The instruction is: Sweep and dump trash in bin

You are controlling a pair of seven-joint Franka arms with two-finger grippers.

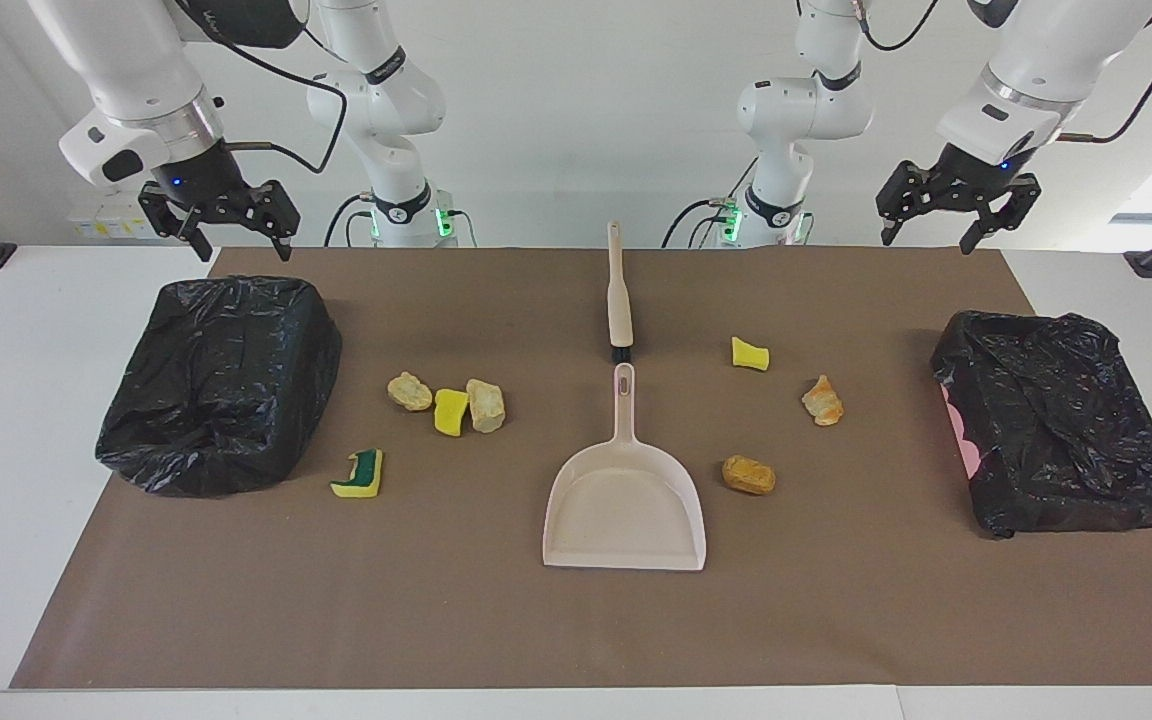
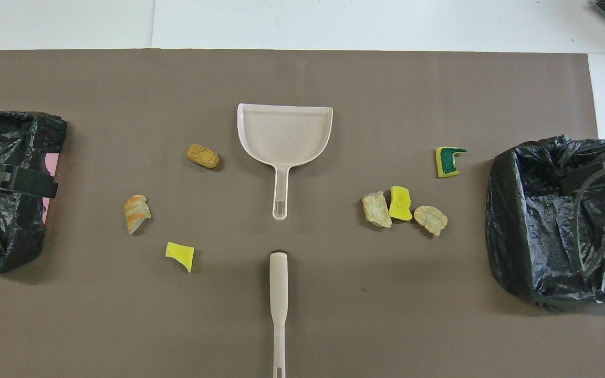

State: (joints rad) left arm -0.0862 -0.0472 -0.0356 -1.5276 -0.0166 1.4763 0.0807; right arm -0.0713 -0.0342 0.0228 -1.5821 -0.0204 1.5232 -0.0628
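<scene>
White walls back a white table covered by a brown mat (image 1: 496,620), and nothing on it is in my grip. Both my grippers hang released, jaws spread: my right gripper (image 1: 221,225) over the black-bagged bin (image 1: 221,385) at the right arm's end, my left gripper (image 1: 956,215) over the other bagged bin (image 1: 1061,420) at the left arm's end.

Nearest me lies the brush (image 1: 619,300), handle toward the robots' edge, bristles almost at the dustpan (image 1: 626,505) handle. Next come the trash bits: a yellow sponge chunk (image 1: 750,353) and an orange-streaked lump (image 1: 822,401) toward my left arm's end; two tan lumps (image 1: 409,391) flanking a yellow sponge piece (image 1: 451,411) toward my right arm's. Farther out sit a brown lump (image 1: 748,474) and the yellow-and-green sponge (image 1: 360,474), level with the dustpan's tray.

Judging risks: light sponge may roll or skip off the bristles and off the mat, and the loose dustpan could slide away under a sweep unless I pin it. The bins' slack bags may fold over their mouths while dumping.
</scene>
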